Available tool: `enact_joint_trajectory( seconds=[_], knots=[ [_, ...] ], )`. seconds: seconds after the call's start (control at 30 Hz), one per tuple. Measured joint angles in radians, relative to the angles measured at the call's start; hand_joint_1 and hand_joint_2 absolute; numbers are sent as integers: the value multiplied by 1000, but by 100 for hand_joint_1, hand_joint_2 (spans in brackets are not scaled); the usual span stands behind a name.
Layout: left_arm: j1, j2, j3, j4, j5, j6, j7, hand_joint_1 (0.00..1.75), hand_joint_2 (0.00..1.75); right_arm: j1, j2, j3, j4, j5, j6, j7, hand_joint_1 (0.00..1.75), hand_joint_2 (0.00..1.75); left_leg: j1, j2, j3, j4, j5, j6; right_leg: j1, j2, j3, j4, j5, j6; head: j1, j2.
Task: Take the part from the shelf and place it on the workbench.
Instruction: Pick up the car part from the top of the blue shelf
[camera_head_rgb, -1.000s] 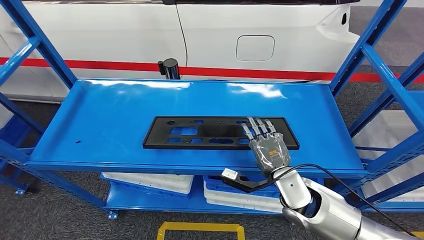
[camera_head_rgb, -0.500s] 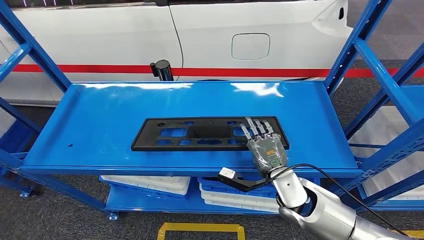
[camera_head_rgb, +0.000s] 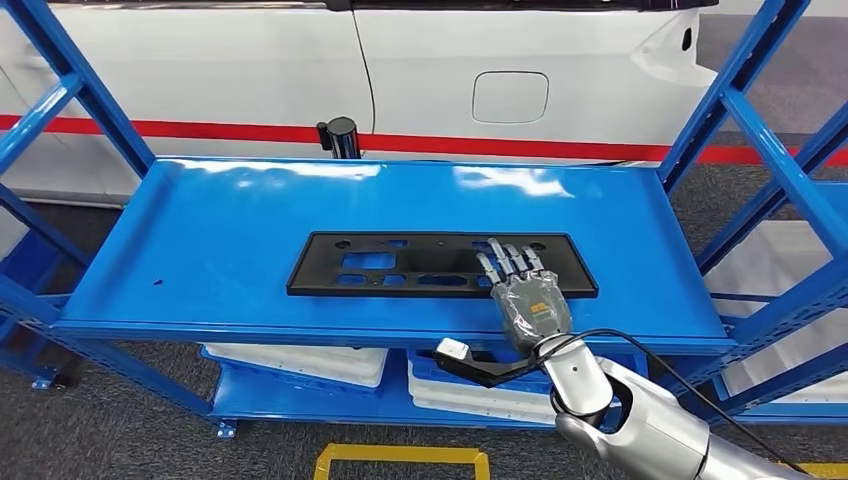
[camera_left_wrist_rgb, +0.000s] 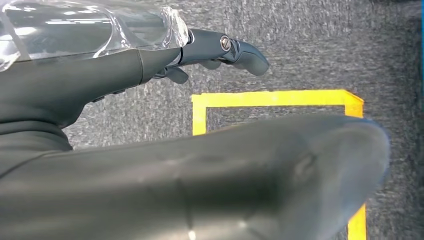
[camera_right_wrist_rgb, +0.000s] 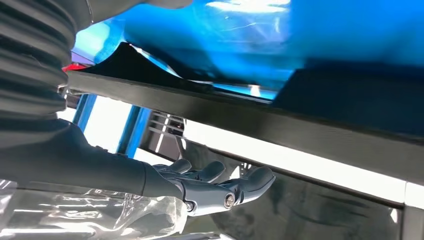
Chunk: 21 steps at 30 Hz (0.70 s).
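Looking down, we see the blue shelf carrying the flat black part near the middle of its top level. Our right hand hovers with fingers stretched over the part's right end, gripping nothing. Our left hand hangs over grey floor, fingers loosely extended, empty.

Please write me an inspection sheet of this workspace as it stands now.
Surface: blue shelf, glossy, bare around the part.
Job's things: black part lies flat on the shelf, near its front edge.
Clutter: white trays on the lower shelf.
Hands: right hand holds fingers above the part's right end; left hand hangs over the floor, holding nothing.
Cables: black cable loops by the right arm.
Surroundings: white car, yellow floor tape.
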<state>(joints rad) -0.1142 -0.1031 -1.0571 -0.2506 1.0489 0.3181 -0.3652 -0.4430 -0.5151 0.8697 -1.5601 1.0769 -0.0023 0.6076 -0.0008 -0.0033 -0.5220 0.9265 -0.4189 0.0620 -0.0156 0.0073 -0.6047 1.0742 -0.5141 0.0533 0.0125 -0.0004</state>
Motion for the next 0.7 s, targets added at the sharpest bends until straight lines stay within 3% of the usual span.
enact_joint_trajectory(
  seconds=[0.07,0.1,0.13,0.17,0.23,0.27,0.33,0.37,0.4,0.47,0.5,0.57,0.6,0.63,0.7],
  knots=[
    [1,0,0,0,0,-1,-3,0,0,3,0,0,2,-5,4,-5,0,175,-1,1,-1,0,0,2,0,0,-64,141,-58,3,1,0],
    [1,0,0,0,0,-1,-3,0,0,4,0,0,3,-9,7,-8,0,175,-1,1,0,0,0,2,0,0,-81,178,-65,4,1,0],
    [1,0,0,0,0,-1,-3,0,0,5,1,0,3,-14,10,-10,0,175,-1,0,1,1,-1,2,0,0,-79,173,-50,4,1,0],
    [1,0,0,0,1,-1,-3,0,0,5,1,0,4,-17,12,-12,0,175,-1,0,3,1,-2,1,-1,-1,-54,121,-17,4,1,0],
    [0,0,0,0,2,-2,-4,0,0,3,2,0,4,-21,15,-13,2,175,-3,-2,7,3,-6,-4,-1,-2,22,-34,50,2,1,0],
    [0,0,0,0,2,-5,-6,0,0,2,3,0,4,-25,17,-13,3,175,-5,-2,8,5,-9,-8,0,-2,49,-91,69,-1,1,0],
    [0,0,0,0,6,-20,-15,0,0,-1,5,0,3,-35,21,-14,9,175,-8,-2,7,6,-11,-15,4,-1,65,-127,73,-8,0,0],
    [0,0,0,0,9,-31,-21,0,0,-3,6,0,3,-43,24,-14,40,175,-7,-2,6,7,-12,-19,4,-1,64,-127,74,-14,0,0],
    [0,0,0,0,12,-41,-29,0,0,-5,7,0,3,-50,28,-14,83,175,-5,-2,5,11,-17,-24,3,-1,64,-128,75,-18,0,0],
    [0,0,0,0,14,-54,-39,0,0,-8,8,0,3,-60,36,-15,163,175,0,-1,-17,65,-53,-37,0,-2,64,-130,78,-28,-1,0],
    [0,0,0,0,15,-59,-43,0,0,-8,8,1,3,-63,40,-15,175,175,2,-1,-43,125,-87,-43,-1,-3,64,-130,79,-31,-2,0],
    [1,1,0,0,18,-75,-54,0,0,-6,9,3,4,-69,46,-15,175,175,5,-1,-111,271,-150,-52,-2,-4,61,-130,79,-33,-3,0],
    [2,1,0,0,20,-84,-62,0,0,-5,9,4,4,-72,49,-15,175,175,6,-1,-133,317,-162,-54,-2,-3,60,-130,79,-33,-3,0],
    [3,1,0,0,20,-93,-72,0,0,-4,9,5,4,-76,51,-15,175,175,7,-1,-136,322,-154,-54,-2,-3,60,-130,79,-33,-3,0],
    [2,2,0,0,21,-102,-90,0,0,-2,9,8,4,-81,53,-15,175,175,8,-1,-84,212,-91,-51,-2,-2,63,-130,79,-32,-3,0]
  ],
)
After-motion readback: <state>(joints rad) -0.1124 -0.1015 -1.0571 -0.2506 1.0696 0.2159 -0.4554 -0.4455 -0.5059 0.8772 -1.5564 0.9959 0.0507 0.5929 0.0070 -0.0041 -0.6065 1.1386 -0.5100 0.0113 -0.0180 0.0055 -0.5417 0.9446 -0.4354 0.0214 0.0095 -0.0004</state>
